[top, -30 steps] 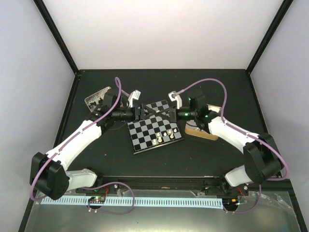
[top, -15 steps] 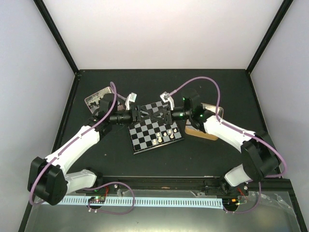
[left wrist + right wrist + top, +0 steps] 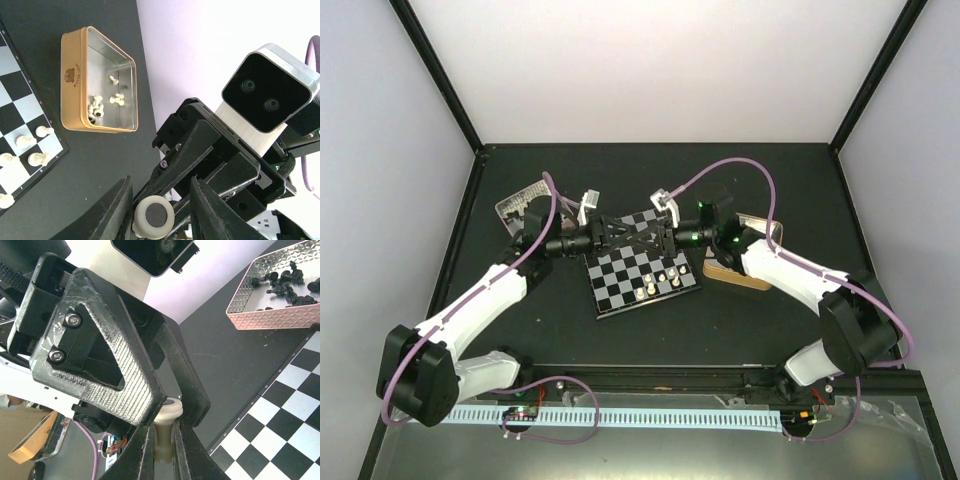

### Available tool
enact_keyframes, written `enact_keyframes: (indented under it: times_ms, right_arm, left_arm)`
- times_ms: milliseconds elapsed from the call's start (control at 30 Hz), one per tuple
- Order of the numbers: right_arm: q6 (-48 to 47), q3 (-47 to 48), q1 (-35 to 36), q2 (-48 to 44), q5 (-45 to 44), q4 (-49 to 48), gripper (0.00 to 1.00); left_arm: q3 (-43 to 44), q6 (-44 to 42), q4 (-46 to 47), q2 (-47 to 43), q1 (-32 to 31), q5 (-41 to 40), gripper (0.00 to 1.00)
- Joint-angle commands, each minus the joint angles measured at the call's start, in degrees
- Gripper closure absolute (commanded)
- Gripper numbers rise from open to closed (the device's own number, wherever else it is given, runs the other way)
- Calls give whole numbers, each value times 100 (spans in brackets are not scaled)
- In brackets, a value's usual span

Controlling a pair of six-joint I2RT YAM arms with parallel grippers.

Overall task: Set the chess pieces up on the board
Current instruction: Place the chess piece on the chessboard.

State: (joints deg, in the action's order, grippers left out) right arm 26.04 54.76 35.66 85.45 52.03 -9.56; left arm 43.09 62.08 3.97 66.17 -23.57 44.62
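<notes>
- One cream chess piece (image 3: 165, 415) is pinched by the right gripper (image 3: 164, 447) above the far edge of the board (image 3: 616, 287).
- Its round base is straddled by the left gripper (image 3: 161, 192), jaws spread, not yet pressed on it.

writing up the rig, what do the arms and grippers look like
The left arm and right arm have white shells, black joints and a purple cable looping along each; small green lights show on the right one. The left gripper and right gripper have black fingers. The right wrist camera is a silver box with a black face.
</notes>
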Motion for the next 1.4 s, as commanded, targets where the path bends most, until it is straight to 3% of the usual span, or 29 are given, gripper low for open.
enact_keyframes:
  times_ms: [0, 167, 400, 533, 733, 900, 967, 1133, 1367]
  right_arm:
    - [66, 158, 45, 7, -20, -220, 94]
    - [251, 165, 46, 7, -204, -387, 93]
    - [452, 86, 45, -5, -261, -662, 92]
    - [589, -35, 41, -182, -349, -779, 87]
    - [1484, -289, 64, -606, -814, -1170, 63]
    - [3093, -797, 187, -942, -1617, -1998, 43]
    - [3464, -919, 295, -1037, -1888, -2164, 43]
    - [3436, -845, 405, -1232, -2583, -1309, 40]
    - [3590, -694, 483, -895, -2303, -1433, 45]
  left_arm:
    - [62, 234, 260, 34, 46, 231, 67]
    - [36, 184, 35, 14, 38, 285, 65]
    - [23, 233, 166, 55, 28, 361, 85]
    - [57, 381, 296, 17, 28, 365, 89]
    - [138, 872, 395, -136, 29, 140, 89]
    - [119, 1608, 809, -166, 24, -125, 89]
    - [112, 1846, 930, -152, 20, -211, 90]
    - [-67, 2552, 1396, -148, 19, -311, 90]
    - [-289, 3335, 1940, -144, 22, -389, 90]
